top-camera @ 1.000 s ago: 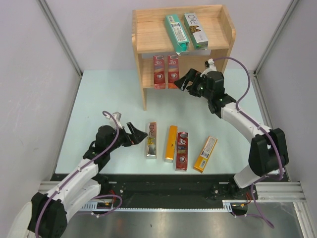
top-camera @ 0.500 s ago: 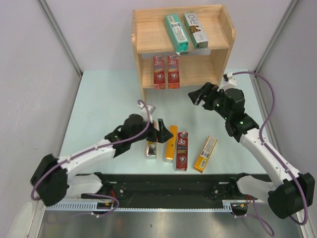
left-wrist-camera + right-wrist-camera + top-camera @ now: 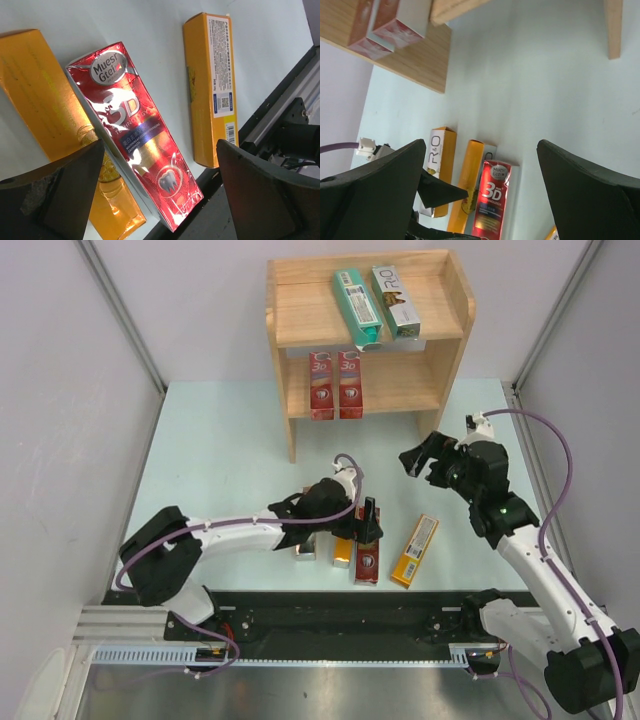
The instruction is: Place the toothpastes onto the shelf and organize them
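Left gripper (image 3: 366,522) hovers wide open, empty, jaws straddling the red 3D carton (image 3: 135,135). The orange carton (image 3: 45,95) touching it is half hidden behind a finger. Right gripper (image 3: 424,456), spread and empty too, hangs shelf-side (image 3: 300,320) of that carton.

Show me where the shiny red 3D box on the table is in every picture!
Top external: the red 3D box lies near the table's front edge, partly hidden by the left hand.
Left wrist: it slants through the middle of the picture.
Right wrist: it sits at the bottom middle.
Shared landmark: the orange box lying right beside it.
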Available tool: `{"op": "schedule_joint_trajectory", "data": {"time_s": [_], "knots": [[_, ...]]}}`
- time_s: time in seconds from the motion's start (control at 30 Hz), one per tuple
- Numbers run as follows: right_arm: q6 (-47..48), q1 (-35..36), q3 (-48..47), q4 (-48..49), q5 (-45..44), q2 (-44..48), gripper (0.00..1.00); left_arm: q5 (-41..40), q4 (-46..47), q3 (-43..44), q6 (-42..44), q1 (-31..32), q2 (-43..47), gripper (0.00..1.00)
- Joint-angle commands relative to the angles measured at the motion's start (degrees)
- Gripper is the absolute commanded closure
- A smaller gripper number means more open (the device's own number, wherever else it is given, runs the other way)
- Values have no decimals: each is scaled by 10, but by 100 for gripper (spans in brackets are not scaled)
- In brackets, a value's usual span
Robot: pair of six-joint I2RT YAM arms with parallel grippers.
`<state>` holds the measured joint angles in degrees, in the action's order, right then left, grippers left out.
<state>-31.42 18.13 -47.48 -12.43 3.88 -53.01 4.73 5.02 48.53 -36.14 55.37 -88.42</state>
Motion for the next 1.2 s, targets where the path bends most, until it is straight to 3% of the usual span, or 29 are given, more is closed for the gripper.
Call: {"op": "schedule_joint_trajectory", "data": {"time_s": [0.0,0.3,0.67,0.9,1.17], "knots": [[15,-13,11,-8,10,14,0,-14,15,34,-11,5,-19,0],[20,-27,20,-5,28,14,1,-37,5,59,-30,17,-75,0],[22,-34,29,0,37,14,0,-154,-139,129,-28,30,-105,0],[21,-35,33,2,42,14,0,-153,-171,178,-9,49,-157,1],[17,-35,33,2,53,11,1,-174,-204,219,10,61,-206,10]]}}
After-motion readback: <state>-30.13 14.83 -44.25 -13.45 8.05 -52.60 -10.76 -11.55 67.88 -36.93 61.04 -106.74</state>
